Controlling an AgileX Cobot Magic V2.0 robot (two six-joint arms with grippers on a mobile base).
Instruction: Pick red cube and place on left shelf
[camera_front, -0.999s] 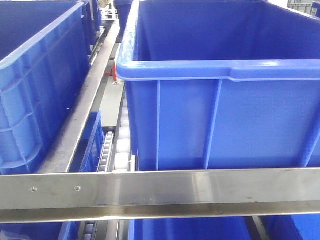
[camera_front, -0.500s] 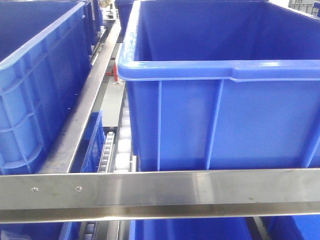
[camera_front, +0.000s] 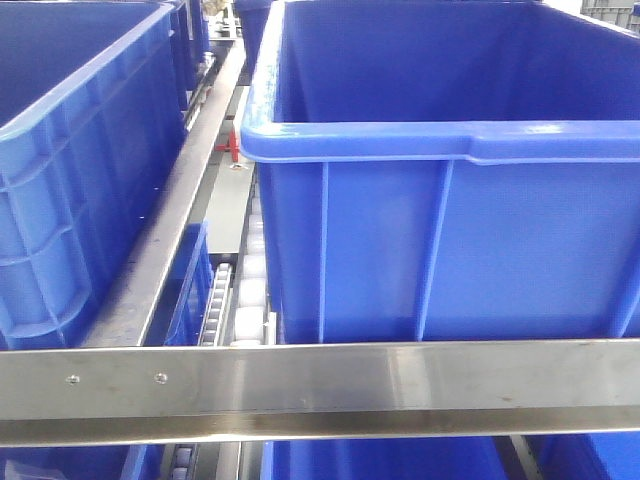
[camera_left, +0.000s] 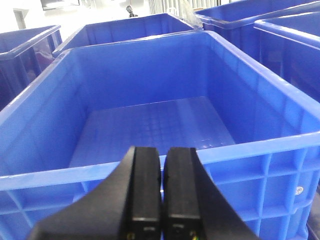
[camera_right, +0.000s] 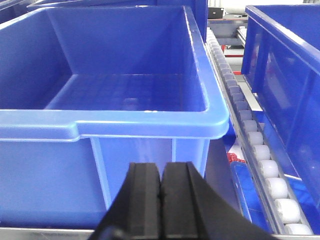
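Note:
No red cube shows clearly in any view. The left shelf is a steel rack with a flat front rail, white roller tracks and large blue crates. My left gripper is shut and empty, just in front of the near rim of an empty blue crate. My right gripper is shut and empty, in front of the near wall of another empty blue crate. A small red part sits between two crates. Something red lies low beside a roller track. I cannot tell what either is.
A second blue crate stands at the left behind a steel side rail. More blue crates sit on the tier below the front rail and at the right. The gaps between crates are narrow.
The front view has drifted slightly: the crates and the front rail sit a little further right and lower in the frame than one second ago. Nothing else has changed.

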